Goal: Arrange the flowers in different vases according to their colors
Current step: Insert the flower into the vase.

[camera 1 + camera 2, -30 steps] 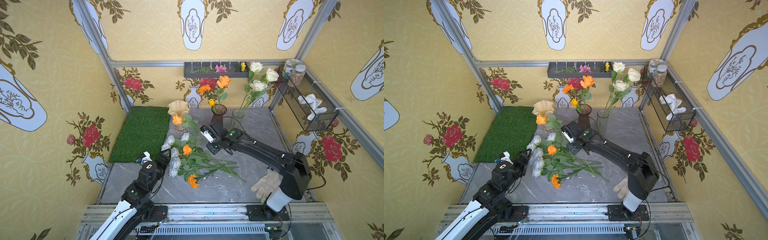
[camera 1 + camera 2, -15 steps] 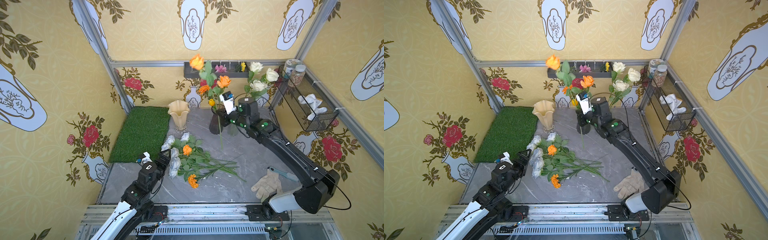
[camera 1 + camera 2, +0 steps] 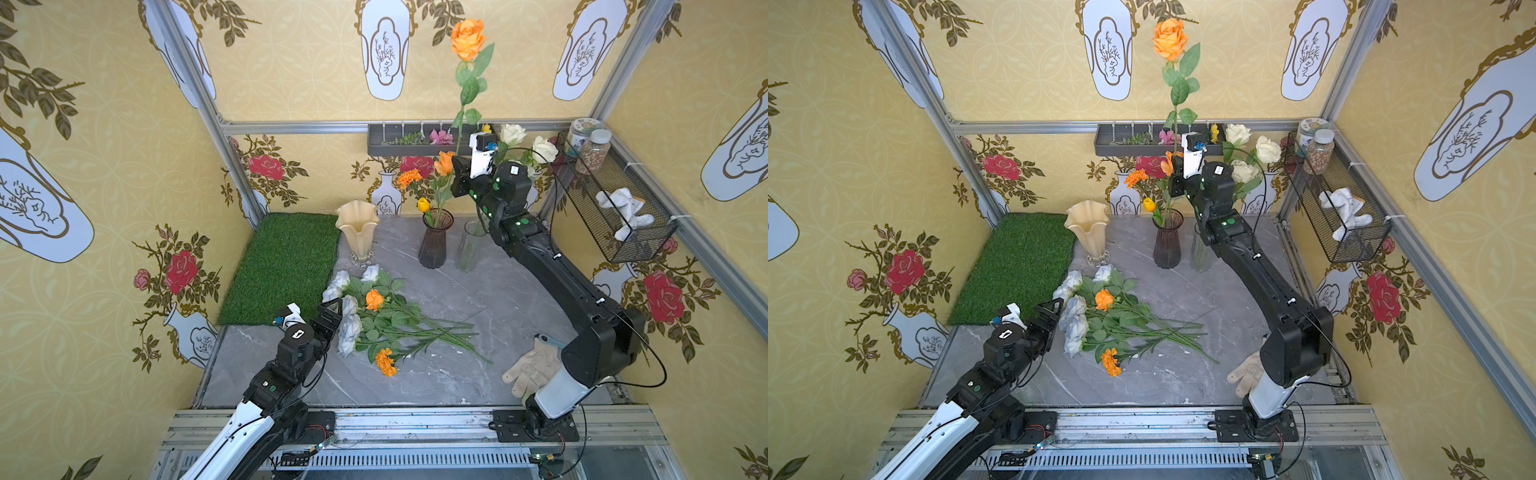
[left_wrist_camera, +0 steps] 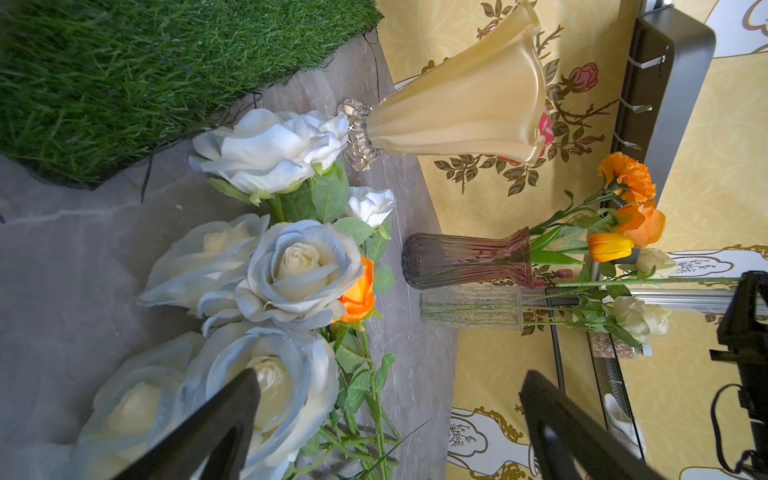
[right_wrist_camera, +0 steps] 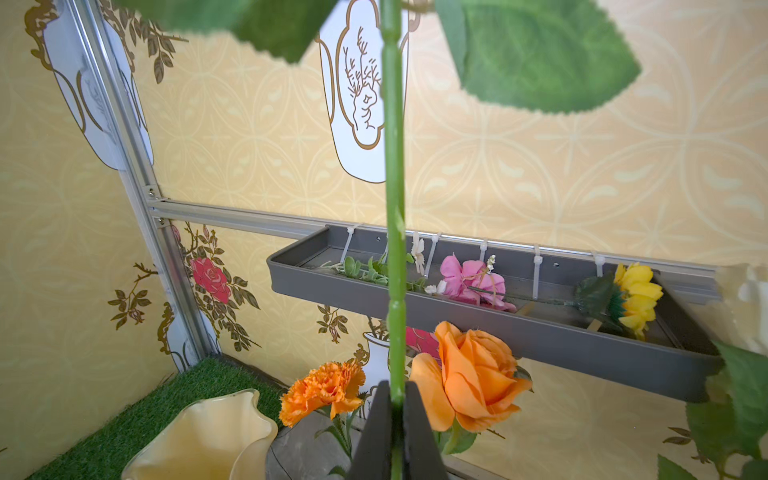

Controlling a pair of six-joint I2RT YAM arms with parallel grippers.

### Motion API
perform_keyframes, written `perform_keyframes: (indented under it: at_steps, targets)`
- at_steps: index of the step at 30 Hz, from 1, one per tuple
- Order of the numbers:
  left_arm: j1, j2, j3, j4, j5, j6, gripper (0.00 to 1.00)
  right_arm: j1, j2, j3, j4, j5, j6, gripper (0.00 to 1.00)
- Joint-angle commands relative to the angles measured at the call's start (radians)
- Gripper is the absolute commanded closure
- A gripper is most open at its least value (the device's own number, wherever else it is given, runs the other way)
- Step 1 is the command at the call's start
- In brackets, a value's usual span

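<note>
Sorting part done: purple vase holds orange blooms, clear vase cream roses; right pincer clamps the stem of an orange rose; left pincer wide (empty); pile lies unsorted on table.

Both arms I drive are matte blk: left arm, right arm, each w/ a glossy white link nr the base. Small green dots on the joints. White sticker w/ blk mark on each wrist block. White cam housing w/ blue connector. Thin blk cable loops off the right elbow. Left gripper & right gripper: plain blk wedge fingers.
</note>
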Motion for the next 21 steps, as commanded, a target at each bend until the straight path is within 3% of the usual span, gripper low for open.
perform_keyframes:
  at_steps: [1, 6, 15, 21]
  targets:
    - [0.002, 0.001, -0.007, 0.043, 0.003, 0.018, 0.00, -0.015, 0.038, 0.021, 0.122, 0.043, -0.041, 1.00]
    - [0.004, 0.011, -0.007, 0.055, 0.000, 0.023, 0.00, -0.008, 0.097, 0.032, 0.115, 0.062, -0.124, 1.00]
    - [0.003, 0.011, -0.011, 0.067, -0.006, 0.020, 0.00, 0.062, 0.106, -0.111, 0.137, 0.115, -0.234, 1.00]
    - [0.005, 0.010, -0.012, 0.068, -0.004, 0.022, 0.00, 0.066, 0.091, -0.180, 0.138, 0.161, -0.201, 0.99]
